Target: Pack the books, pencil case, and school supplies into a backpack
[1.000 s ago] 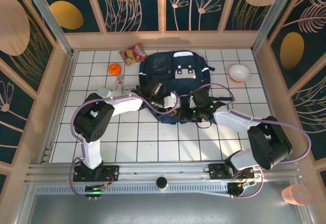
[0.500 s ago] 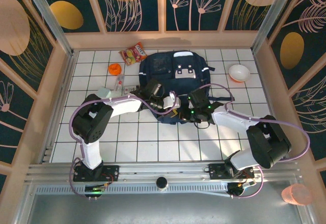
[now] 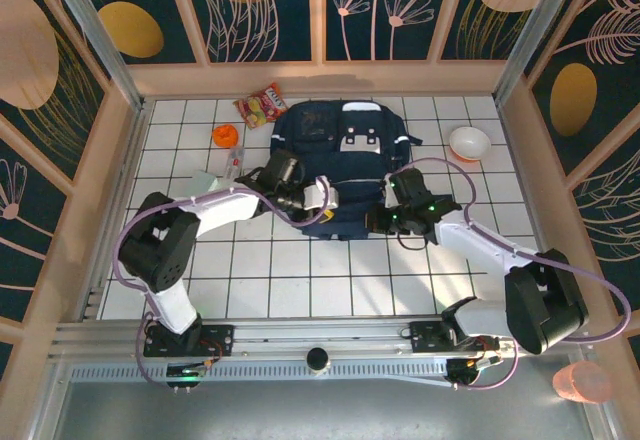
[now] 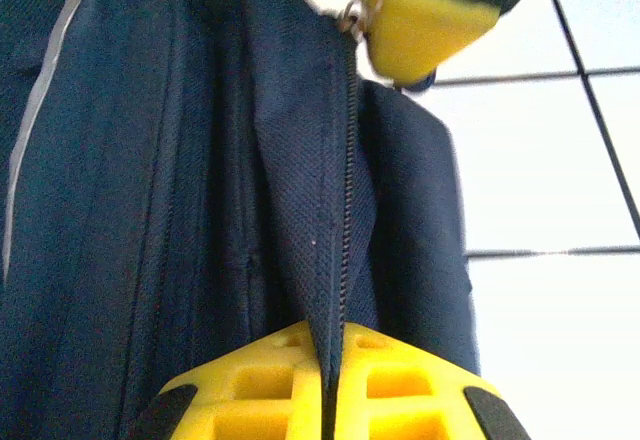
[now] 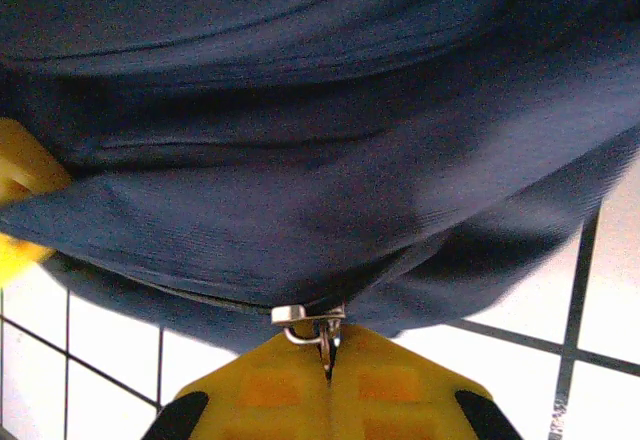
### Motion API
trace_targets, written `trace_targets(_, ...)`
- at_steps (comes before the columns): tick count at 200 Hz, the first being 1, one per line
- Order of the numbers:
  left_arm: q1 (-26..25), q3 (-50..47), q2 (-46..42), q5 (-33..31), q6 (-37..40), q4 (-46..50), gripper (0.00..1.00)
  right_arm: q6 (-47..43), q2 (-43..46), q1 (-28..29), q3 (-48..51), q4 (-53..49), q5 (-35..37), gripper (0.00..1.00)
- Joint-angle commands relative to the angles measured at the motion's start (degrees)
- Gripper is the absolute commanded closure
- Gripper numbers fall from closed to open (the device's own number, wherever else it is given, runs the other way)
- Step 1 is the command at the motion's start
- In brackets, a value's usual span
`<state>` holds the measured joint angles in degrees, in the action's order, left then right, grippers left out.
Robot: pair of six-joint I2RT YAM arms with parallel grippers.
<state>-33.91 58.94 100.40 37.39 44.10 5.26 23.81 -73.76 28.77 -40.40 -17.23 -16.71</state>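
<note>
Backpack (image 3: 345, 145), navy blue, lies flat at the middle of the tiled bench (image 3: 300, 265), toward its far edge. At its near end, the left gripper (image 4: 328, 365) is pinched closed on fabric beside the zip. To its right, the right gripper (image 5: 328, 368) is clamped tight on the metal zip pull (image 5: 308, 318).

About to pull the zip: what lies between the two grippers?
In the left wrist view, the backpack's zipper runs from left gripper to right gripper.
</note>
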Motion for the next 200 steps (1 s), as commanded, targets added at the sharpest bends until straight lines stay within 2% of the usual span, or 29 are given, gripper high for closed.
trace_targets(1,2.5,-0.9,-1.9,-3.9,4.6,7.5,1.00,-2.4,0.0,2.2,1.3,-0.9,-1.0,1.00)
trace_targets(17,2.4,1.1,-1.9,-0.4,3.6,10.5,0.83,-2.8,-1.1,5.2,0.6,0.8,-1.5,1.00)
trace_targets(30,1.7,2.3,-1.9,3.1,1.1,11.1,0.62,-3.0,-2.0,5.7,0.0,1.5,-1.9,1.00)
trace_targets(47,-1.7,1.9,-3.5,0.4,-0.2,9.3,0.48,-3.5,-2.3,6.0,-0.7,1.6,-2.3,1.00)
trace_targets(63,-4.6,1.1,-3.4,-4.9,-2.2,5.4,0.41,-4.0,-1.9,6.1,-1.0,1.3,-2.5,1.00)
trace_targets(99,-6.1,4.5,2.2,-6.7,-5.9,0.2,0.38,-4.1,-0.8,6.0,-0.8,0.9,-2.5,1.00)
trace_targets(112,-6.7,6.7,4.7,-7.3,-7.8,-1.3,0.40,-4.2,-0.5,6.0,-0.8,0.9,-2.5,1.00)
trace_targets(127,-7.3,9.3,7.1,-7.7,-8.1,-0.8,0.48,-4.2,-0.1,5.8,-1.0,0.7,-1.9,1.00)
trace_targets(133,-7.3,9.9,7.7,-7.8,-8.0,-0.3,0.55,-4.1,0.1,5.6,-0.9,0.5,-1.4,1.00)
trace_targets(149,-7.4,9.8,7.7,-7.7,-7.2,0.2,0.83,-3.5,0.4,3.3,-0.5,-0.3,0.0,1.00)
trace_targets(155,-7.4,9.3,7.0,-7.8,-6.4,0.5,0.89,-3.1,0.5,2.7,0.1,-0.3,0.1,1.00)
trace_targets(167,-7.3,7.9,5.4,-8.8,-5.3,0.7,1.00,-2.3,0.7,-2.3,2.0,0.5,0.2,1.00)
trace_targets(182,-7.2,5.8,2.6,-9.5,-4.5,0.7,1.00,-1.7,0.8,-7.2,4.5,2.7,-0.7,1.00)
trace_targets(200,-6.5,3.7,-1.3,-5.7,-4.4,0.6,1.00,-3.2,-0.1,-12.7,5.2,4.2,-0.9,1.00)
